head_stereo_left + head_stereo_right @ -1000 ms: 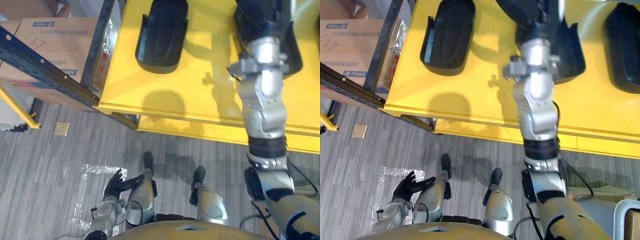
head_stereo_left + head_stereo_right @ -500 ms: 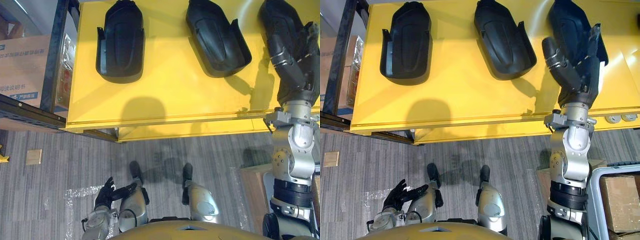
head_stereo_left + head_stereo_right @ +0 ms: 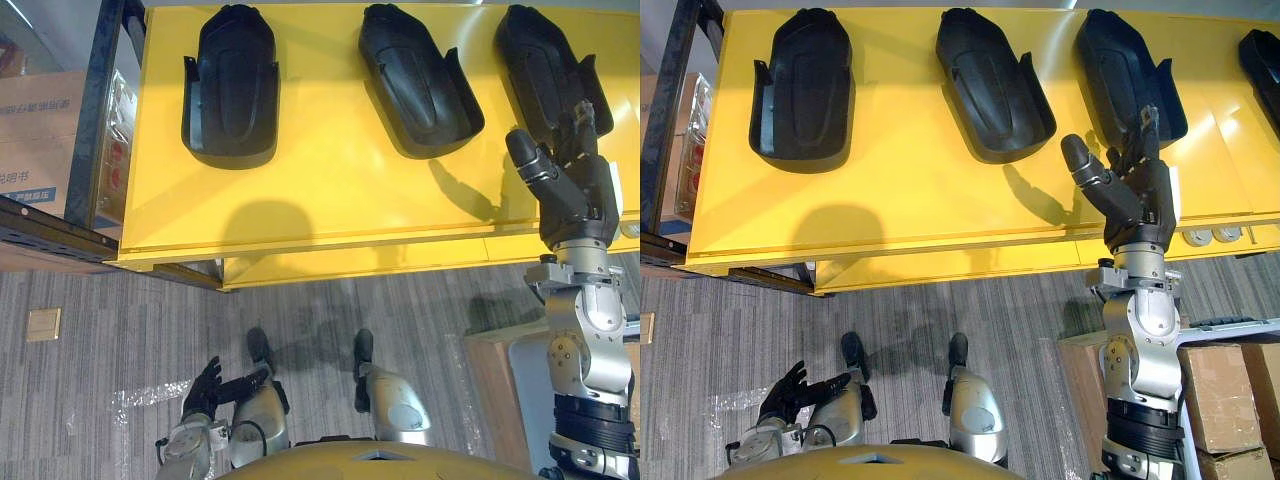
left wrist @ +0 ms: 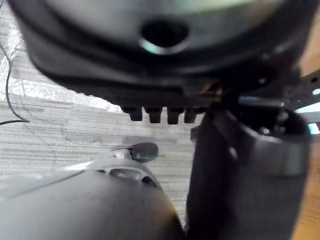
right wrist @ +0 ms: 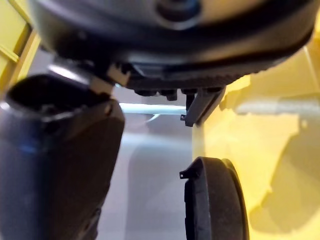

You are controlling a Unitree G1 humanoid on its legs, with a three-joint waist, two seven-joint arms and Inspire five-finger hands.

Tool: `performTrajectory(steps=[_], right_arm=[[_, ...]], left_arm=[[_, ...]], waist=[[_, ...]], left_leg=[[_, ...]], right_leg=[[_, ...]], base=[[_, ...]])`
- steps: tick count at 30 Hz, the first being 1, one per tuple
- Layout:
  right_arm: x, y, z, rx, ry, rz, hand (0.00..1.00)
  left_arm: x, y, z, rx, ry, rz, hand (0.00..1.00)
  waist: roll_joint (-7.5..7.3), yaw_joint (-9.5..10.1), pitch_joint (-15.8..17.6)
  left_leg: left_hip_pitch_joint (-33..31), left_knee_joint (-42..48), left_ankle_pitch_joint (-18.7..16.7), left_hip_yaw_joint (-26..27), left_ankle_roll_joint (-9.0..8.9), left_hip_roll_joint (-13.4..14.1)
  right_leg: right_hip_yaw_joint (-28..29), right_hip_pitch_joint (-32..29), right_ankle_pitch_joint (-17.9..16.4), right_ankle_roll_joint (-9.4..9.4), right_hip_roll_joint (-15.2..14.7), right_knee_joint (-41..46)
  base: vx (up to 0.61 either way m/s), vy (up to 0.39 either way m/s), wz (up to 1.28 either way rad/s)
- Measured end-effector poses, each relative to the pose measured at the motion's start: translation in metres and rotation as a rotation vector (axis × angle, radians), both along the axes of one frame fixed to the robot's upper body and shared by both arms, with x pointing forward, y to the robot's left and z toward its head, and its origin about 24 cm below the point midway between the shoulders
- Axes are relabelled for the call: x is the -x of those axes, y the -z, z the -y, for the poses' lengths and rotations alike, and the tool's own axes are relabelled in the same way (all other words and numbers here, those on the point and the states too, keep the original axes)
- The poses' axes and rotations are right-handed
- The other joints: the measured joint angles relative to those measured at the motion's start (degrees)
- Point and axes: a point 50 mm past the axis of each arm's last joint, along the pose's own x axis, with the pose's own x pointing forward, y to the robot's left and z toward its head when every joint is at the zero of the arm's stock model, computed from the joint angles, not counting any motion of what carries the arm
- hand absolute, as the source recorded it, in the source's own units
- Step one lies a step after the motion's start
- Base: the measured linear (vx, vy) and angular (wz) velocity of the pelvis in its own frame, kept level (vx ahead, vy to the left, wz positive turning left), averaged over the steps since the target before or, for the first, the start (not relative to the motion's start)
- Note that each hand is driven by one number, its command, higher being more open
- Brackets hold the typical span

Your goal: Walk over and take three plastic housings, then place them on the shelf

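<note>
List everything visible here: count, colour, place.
plastic housings: four, black, in a row on the shelf, the rightmost cut off at the view's edge
shelf: one, yellow, across the top
rack upright: one, dark, left of the shelf
cardboard boxes: at least two, brown, far left and lower right
tan square: one, on the grey floor, left
left hand: dark, open, low near the floor
right hand: dark, open, raised at the shelf's front edge by the third housing

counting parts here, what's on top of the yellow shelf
Three black housings in a row, plus a fourth housing at the right edge. The right robot hand hides part of the third's near end.
</note>
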Motion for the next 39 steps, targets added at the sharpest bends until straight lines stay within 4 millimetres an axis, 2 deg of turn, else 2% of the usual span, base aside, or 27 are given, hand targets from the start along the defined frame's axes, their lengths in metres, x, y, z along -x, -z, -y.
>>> performTrajectory(steps=[5, 8, 11, 18, 26, 39], right_arm=[[-0.003, 0.011, 0.000, -0.015, -0.015, -0.044, 1.00], [-0.007, 0.026, 0.001, -0.047, -0.027, -0.103, 1.00], [-0.007, 0.027, 0.000, -0.046, -0.030, -0.100, 1.00], [-0.010, 0.034, -0.005, -0.077, -0.046, -0.117, 1.00], [-0.013, 0.036, -0.007, -0.088, -0.055, -0.118, 1.00], [-0.037, 0.026, -0.021, -0.113, -0.131, -0.089, 1.00]], left_arm=[[0.001, 0.000, 0.000, 0.000, -0.001, -0.002, 1.00], [0.001, 0.000, 0.000, 0.000, -0.002, -0.003, 1.00], [0.003, 0.001, 0.000, 0.000, -0.003, -0.011, 1.00], [0.004, 0.002, 0.000, 0.002, -0.004, -0.019, 1.00], [0.005, 0.002, -0.001, 0.005, -0.002, -0.026, 1.00], [0.003, 0.001, -0.001, 0.006, 0.001, -0.022, 1.00]], waist=[[-0.08, -0.05, -0.05], [-0.07, 0.14, -0.09], [-0.08, -0.05, -0.40], [-0.49, 1.08, -1.35], [-0.67, 1.15, -1.52], [-0.76, 1.51, -1.62]], left_leg=[[0.21, -0.01, 0.07, -0.05, 0.09, 0.01], [0.22, 0.03, 0.18, -0.53, 0.17, -0.14], [0.22, 0.00, 0.21, -1.19, 0.24, -0.44], [0.06, -0.02, 0.15, -1.29, 0.14, -0.46], [0.03, -0.01, 0.37, -1.52, 0.40, -0.54], [-0.43, 0.00, 0.75, -2.50, 0.50, -0.54]], right_leg=[[0.03, 0.04, -0.09, -0.01, -0.02, 0.42], [-0.46, 0.32, -0.28, 0.20, -0.21, 0.49], [-1.08, 0.80, -0.47, 0.35, -0.54, 0.49], [-1.09, 0.66, -0.46, 0.34, -0.61, 0.49], [-1.29, 0.75, -0.44, 0.33, -0.65, 0.50], [-2.24, 0.88, -0.41, 0.27, -0.66, 0.54]], base=[[0.00, 0.000, 0.00], [-0.01, 0.006, 0.08], [0.00, 0.006, 0.13], [0.00, 0.000, 0.00], [0.00, 0.000, 0.00], [0.00, -0.002, 0.03]])
